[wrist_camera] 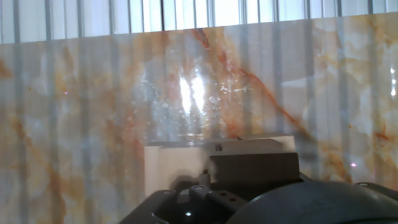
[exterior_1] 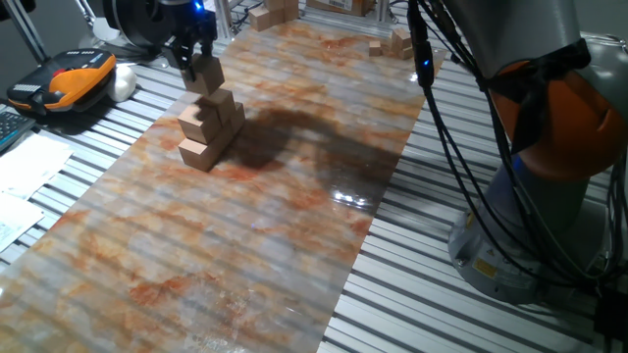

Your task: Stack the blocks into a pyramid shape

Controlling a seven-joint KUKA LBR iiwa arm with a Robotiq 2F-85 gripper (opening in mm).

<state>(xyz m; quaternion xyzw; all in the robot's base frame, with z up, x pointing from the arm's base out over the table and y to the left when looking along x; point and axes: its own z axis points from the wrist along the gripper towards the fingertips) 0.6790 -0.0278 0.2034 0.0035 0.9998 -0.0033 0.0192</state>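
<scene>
The blocks are light-tan wooden cubes piled in steps at the far left of the marbled mat. The lowest cube is nearest the camera, and others rise behind it. At the top of the pile, my gripper is shut on one more block, which sits at or just above the uppermost cubes. The hand view shows that pale block low in the frame, partly behind a dark finger, with the mat far below. How many cubes lie behind the pile is hidden.
Small wooden pieces lie at the mat's far end, with cardboard boxes behind. An orange-and-black device and papers sit left of the mat. The arm's base and black cables fill the right side.
</scene>
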